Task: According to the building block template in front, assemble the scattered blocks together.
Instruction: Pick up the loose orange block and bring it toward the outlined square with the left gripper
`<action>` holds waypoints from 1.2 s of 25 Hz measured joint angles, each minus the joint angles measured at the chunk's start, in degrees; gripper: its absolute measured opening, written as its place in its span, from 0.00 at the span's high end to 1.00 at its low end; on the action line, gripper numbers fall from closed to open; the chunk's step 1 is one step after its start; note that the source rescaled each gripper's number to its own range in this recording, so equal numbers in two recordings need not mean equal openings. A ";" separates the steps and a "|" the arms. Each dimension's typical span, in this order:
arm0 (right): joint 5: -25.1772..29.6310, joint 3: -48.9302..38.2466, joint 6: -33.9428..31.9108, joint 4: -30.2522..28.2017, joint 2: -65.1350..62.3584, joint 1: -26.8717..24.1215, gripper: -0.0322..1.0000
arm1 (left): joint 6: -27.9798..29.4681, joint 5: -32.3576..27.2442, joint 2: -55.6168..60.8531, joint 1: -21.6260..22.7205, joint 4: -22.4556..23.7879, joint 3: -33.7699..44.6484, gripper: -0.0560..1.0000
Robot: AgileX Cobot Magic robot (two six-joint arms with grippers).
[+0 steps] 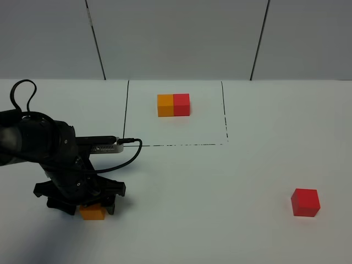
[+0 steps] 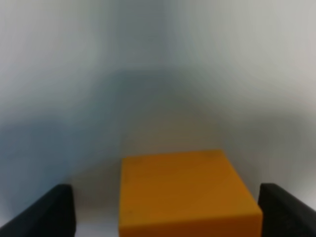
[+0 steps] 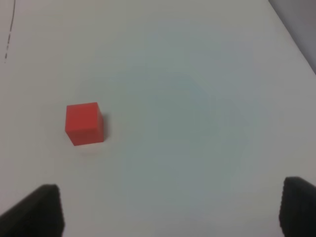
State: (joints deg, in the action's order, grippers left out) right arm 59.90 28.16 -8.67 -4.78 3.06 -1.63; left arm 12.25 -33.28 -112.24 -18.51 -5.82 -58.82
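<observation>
The template, an orange and red cube pair (image 1: 173,105) joined flush, sits inside a thin black drawn rectangle at the back middle of the table. The loose orange cube (image 1: 92,212) lies at the front left, under my left gripper (image 1: 88,206). In the left wrist view the orange cube (image 2: 185,192) sits between the open fingers (image 2: 47,212), with a gap on the left side only. The loose red cube (image 1: 305,202) lies at the front right. In the right wrist view the red cube (image 3: 84,123) lies well ahead of my open right gripper (image 3: 170,217), whose fingertips (image 3: 39,210) show at the corners.
The white table (image 1: 220,187) runs up to a grey panelled wall (image 1: 176,38) at the back. A black cable (image 1: 129,157) loops off the left arm. The right arm itself is outside the exterior view.
</observation>
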 joint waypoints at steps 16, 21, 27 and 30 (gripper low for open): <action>0.00 0.00 0.00 0.00 0.00 0.00 0.24 | -0.18 -3.87 -0.23 0.05 -4.29 -0.29 0.94; 0.00 0.00 0.00 0.00 0.00 0.00 0.24 | -0.18 -4.22 -0.29 0.05 -4.56 -0.33 0.94; 0.00 0.00 0.00 0.00 0.00 0.00 0.24 | -0.18 -7.06 -1.21 0.05 -3.02 -3.15 0.94; 0.00 0.00 0.00 0.00 0.00 0.00 0.24 | -0.36 -12.42 -2.42 0.00 1.27 -8.23 0.94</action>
State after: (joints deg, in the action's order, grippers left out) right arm 59.90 28.16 -8.67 -4.78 3.06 -1.63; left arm 11.89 -45.70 -114.66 -18.50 -4.55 -67.04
